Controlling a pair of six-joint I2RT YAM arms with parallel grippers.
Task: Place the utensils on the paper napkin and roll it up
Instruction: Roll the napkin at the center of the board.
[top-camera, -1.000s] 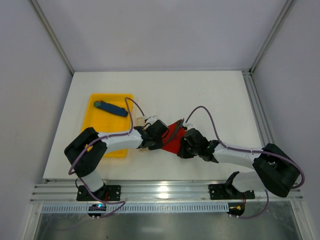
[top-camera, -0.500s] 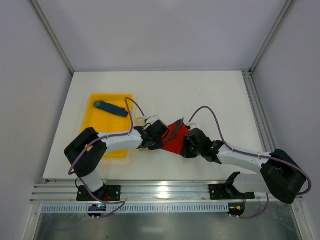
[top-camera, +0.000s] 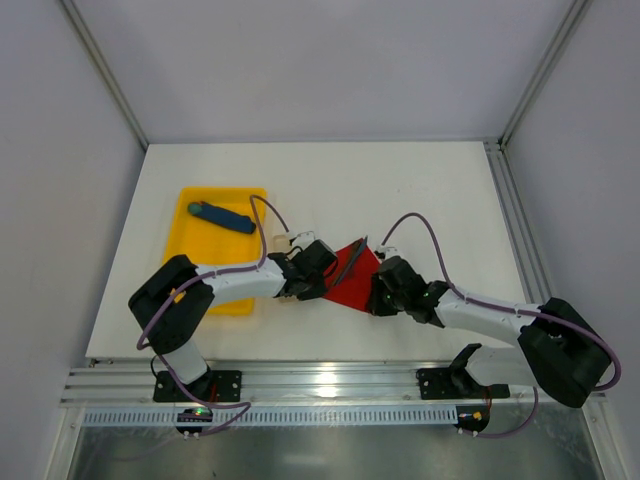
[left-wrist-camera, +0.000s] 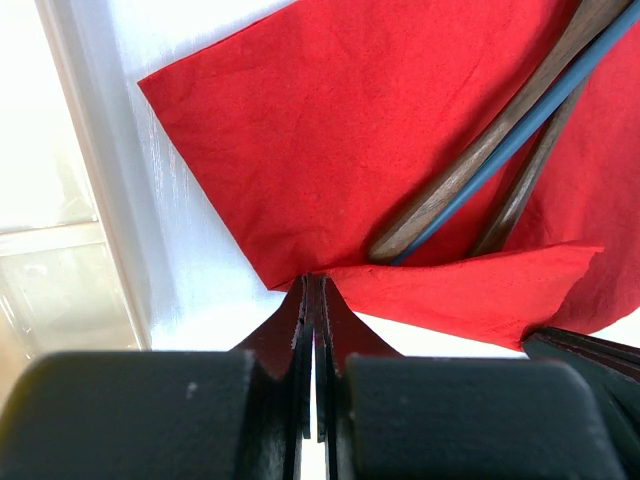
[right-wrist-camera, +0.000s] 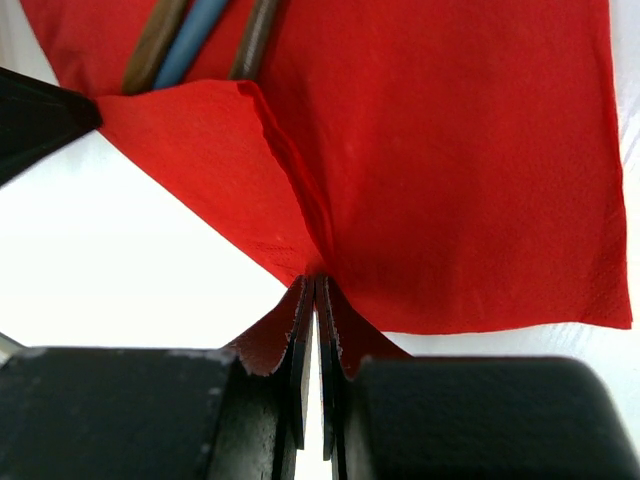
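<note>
From above, a white table stands between pale grey walls, and a metal rail runs along its near edge. The napkin lies near the front middle of the table, between the two arms. The left gripper is at its left side and the right gripper at its right side. From here I cannot tell how the jaws stand. A yellow tray is to the left of the napkin, partly under the left arm. A blue stick lies in the far part of the tray, well apart from the napkin.

In the left wrist view, the jaws of the left gripper are pressed together on the near edge of the napkin. A flap of the paper is folded over just there. The utensils lie aslant on the napkin, to the right, with a thin blue rod between two brown pieces. Their near ends go under the flap. The black tip of the right gripper shows at the lower right, just beside the flap.

In the right wrist view, the right gripper is also clamped on the edge of the napkin, and the paper rises in a crease to its jaws. The flap is spread to the left. The utensils and the blue rod come out from under it at the top left. The dark tip of the left gripper touches the corner of the flap.
</note>
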